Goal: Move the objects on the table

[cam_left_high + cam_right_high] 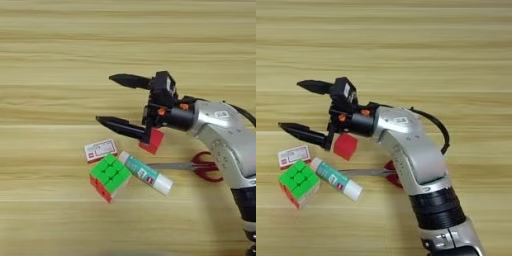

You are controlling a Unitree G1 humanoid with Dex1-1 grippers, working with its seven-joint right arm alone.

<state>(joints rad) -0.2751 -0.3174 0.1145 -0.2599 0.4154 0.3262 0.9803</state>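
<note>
End effector point(116, 100) is hovering with fingers spread wide, gripping nothing, above the red cube point(153, 141) on the tabletop point(60, 55). Risk: lower finger is hanging well clear of box point(100, 149) and glue stick point(146, 173), but could nudge them or the puzzle cube point(110, 176) if lowered.

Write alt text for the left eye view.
A robot's open gripper hovers over a wooden table, well above a red cube. Nearby lie a puzzle cube, glue stick, small flat box and scissors.
</note>
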